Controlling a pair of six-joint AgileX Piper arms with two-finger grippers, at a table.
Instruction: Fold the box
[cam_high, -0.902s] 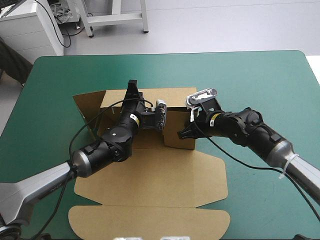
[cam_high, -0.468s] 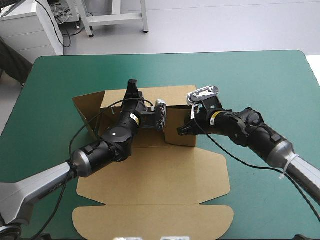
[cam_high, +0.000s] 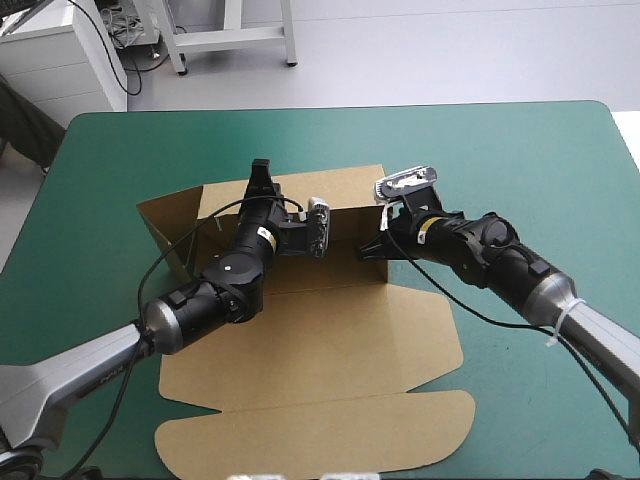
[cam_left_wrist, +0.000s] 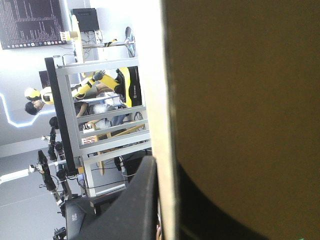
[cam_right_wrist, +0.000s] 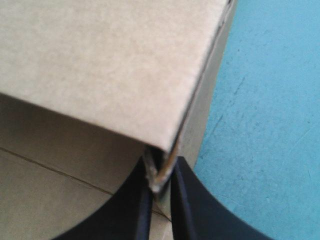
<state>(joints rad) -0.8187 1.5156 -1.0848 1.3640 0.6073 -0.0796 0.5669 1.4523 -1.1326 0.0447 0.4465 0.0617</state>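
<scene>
Board dominates the high view: the brown box (cam_high: 320, 330) lies open on the teal-green table (cam_high: 520, 150), with bare cover showing beyond its far, left and right sides. Its far wall stands upright, its left wall (cam_high: 165, 225) leans outward, and its lid (cam_high: 320, 440) lies flat on the near side. The left jaws reach over the box to the top of its far wall. The right jaws are at the box's far right corner.

In the left wrist view the box's wall fills the right half of the scene. One black finger (cam_left_wrist: 140, 200) presses its outer face and a dark curve (seemingly the other finger) sits on the inner face, so these jaws are clamped on the board.

In the right wrist view both black fingers (cam_right_wrist: 187, 210) are almost together, pinching the lower corner of the box's right wall.

The step appears to be standing the walls up. It should go best with both arms moving together, bending along the scored creases so the base does not slide.

No print or label can be read on the box.
</scene>
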